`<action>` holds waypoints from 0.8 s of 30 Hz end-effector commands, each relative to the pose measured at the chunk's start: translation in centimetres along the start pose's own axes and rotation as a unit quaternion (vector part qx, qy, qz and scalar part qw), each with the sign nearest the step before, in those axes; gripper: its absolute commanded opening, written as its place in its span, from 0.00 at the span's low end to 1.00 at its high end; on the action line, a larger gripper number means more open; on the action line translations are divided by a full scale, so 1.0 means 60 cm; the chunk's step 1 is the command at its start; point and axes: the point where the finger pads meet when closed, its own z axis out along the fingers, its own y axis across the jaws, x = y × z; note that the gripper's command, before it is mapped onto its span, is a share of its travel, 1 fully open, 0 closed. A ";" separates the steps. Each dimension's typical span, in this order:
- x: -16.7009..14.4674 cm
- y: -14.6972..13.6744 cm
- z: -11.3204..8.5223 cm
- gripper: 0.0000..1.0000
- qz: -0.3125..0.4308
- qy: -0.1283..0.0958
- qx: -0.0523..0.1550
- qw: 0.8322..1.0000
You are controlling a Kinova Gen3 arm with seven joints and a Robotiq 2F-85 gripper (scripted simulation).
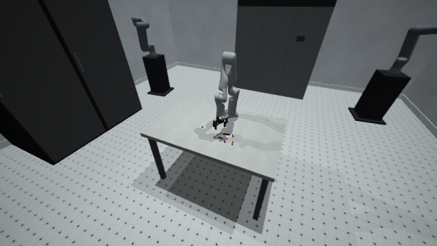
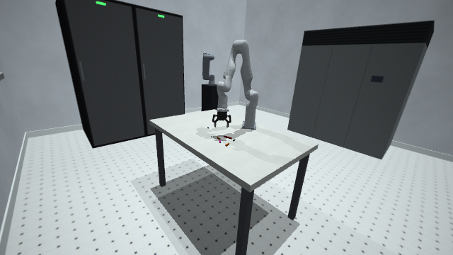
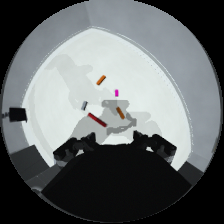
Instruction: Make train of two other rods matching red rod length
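Note:
My gripper (image 1: 219,124) hangs open and empty a little above the white table, just behind the cluster of rods; it also shows in the exterior view (image 2: 221,122). In the wrist view the red rod (image 3: 97,119) lies just ahead of my fingers. One orange rod (image 3: 120,112) lies to its right and a second orange rod (image 3: 101,79) lies farther out. A short grey rod (image 3: 85,105) lies left of the red one. A small magenta rod (image 3: 116,92) lies beyond them. All rods lie apart from each other.
A tiny blue rod (image 1: 202,126) lies apart, to the left of the gripper. The arm's base (image 1: 233,114) stands at the table's back edge. Dark cabinets and two other arms on pedestals stand far off around the room.

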 end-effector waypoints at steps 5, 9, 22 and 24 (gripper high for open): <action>0.005 -0.008 0.000 1.00 0.003 0.001 0.000 1.000; 0.007 -0.013 0.000 1.00 0.008 0.001 0.001 1.000; 0.011 -0.024 0.001 1.00 0.018 0.001 0.001 1.000; 0.011 -0.024 0.001 1.00 0.018 0.001 0.001 1.000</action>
